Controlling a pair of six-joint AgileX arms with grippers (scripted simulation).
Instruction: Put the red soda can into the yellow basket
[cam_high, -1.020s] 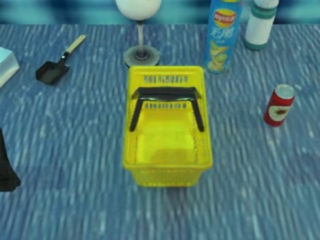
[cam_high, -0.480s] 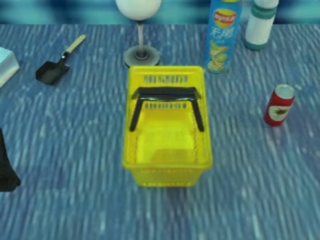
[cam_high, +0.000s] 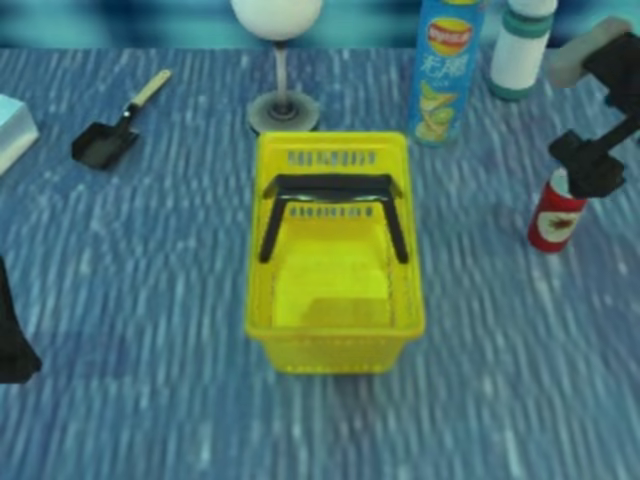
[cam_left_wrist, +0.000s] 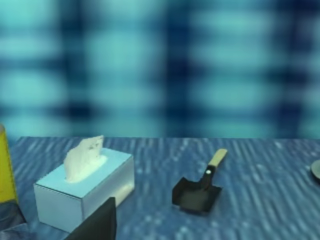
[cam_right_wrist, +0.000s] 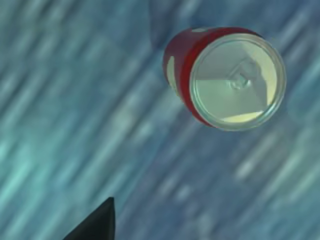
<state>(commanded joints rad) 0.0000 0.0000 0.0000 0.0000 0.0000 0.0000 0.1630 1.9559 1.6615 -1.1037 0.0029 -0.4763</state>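
Where the table's right side is seen from above, the red soda can (cam_high: 555, 222) is stood upright on blue streaked cloth, well apart from the yellow basket (cam_high: 335, 345) at centre. Its silver top (cam_right_wrist: 238, 81) is shown in the right wrist view. The right gripper (cam_high: 592, 165) is held up near the can; whether its fingers are parted cannot be told. A blue chips tube (cam_high: 446, 70) bearing a yellow-and-red logo is stood behind the basket. The left arm (cam_high: 12, 335) is parked at the left edge.
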